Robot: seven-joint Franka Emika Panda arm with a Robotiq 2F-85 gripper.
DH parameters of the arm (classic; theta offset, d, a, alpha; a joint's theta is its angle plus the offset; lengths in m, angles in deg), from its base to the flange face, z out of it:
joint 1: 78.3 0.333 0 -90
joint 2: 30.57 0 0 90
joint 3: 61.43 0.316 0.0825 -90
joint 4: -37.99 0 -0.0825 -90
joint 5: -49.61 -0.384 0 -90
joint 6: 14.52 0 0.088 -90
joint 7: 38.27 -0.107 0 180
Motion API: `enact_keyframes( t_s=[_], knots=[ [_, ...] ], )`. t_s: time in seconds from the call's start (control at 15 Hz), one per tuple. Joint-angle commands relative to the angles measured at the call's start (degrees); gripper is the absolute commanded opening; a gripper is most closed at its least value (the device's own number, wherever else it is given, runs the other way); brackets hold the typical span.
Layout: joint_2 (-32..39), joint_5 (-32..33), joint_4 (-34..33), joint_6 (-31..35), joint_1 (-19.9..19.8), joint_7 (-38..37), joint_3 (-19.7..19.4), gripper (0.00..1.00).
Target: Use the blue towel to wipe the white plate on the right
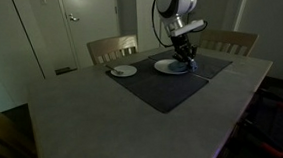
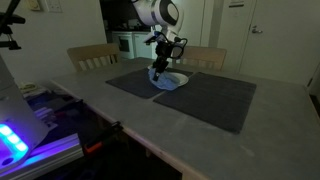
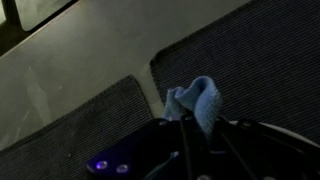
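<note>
The other white plate (image 1: 121,70), at the left with something small lying on it, is near enough that a wide sweep could knock it. To its right the hand (image 1: 186,56) stands low over the target white plate (image 1: 167,66). As far as the wrist view shows, it is clamped on the bunched blue towel (image 3: 203,100), which reaches down onto that plate. Pressing hard could skid the plate or drag the dark placemats (image 2: 215,100) beneath it, and a loose hold could let the towel slip out mid-wipe. The grey bench (image 1: 74,124) is broad and smooth. The room is dim, with a pale door (image 1: 77,18) at the back and wooden chairs (image 1: 111,47) behind the bench.
</note>
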Motion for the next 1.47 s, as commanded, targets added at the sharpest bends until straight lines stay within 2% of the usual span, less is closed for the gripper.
enact_keyframes(
  t_s=[0.0,1.13,1.4],
  knots=[
    [1.9,-3.7,-2.7,-2.2,-0.9,1.0,1.3,0.02],
    [5.3,-18.3,-6.1,15.8,-2.2,4.3,4.3,0.02],
    [4.6,-14.2,-5.4,19.8,-1.0,3.4,1.7,0.02]
  ],
)
